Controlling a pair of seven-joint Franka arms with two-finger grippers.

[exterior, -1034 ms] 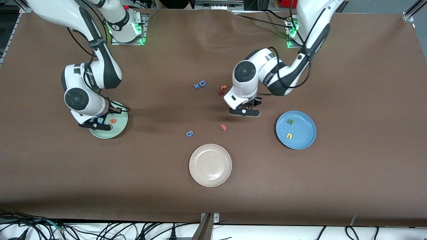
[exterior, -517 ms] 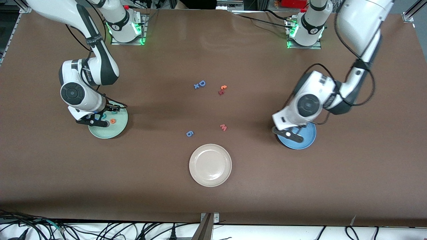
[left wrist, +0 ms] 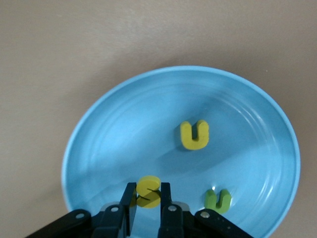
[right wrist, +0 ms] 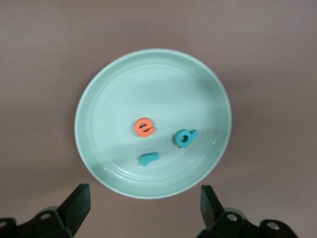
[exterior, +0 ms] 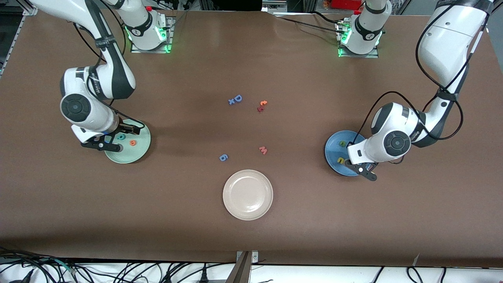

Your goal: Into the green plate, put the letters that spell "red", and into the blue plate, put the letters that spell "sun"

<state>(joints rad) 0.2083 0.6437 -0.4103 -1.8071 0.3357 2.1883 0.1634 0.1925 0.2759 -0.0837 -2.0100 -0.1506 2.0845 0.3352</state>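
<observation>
Left wrist view: my left gripper [left wrist: 147,198] hangs over the blue plate [left wrist: 99,129], jaws clamped on the yellow s [left wrist: 147,191].
Blue plate: yellow u [left wrist: 194,135] and green n [left wrist: 218,199] lie inside.
Right gripper [right wrist: 143,206]: jaws wide apart, holding nothing, over the green plate [right wrist: 99,99].
Green plate: orange e [right wrist: 144,127], teal d [right wrist: 184,137], teal r [right wrist: 148,158] all in.
Done: "red", I judge.
Left: releasing the s to finish "sun".

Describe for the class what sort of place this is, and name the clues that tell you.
Most likely a robotics lab workbench. Two white robot arms are bolted along one edge of a brown-covered table, loose cables trail along the edge nearest the front camera, and foam letters are sorted into a green plate and a blue plate.
</observation>
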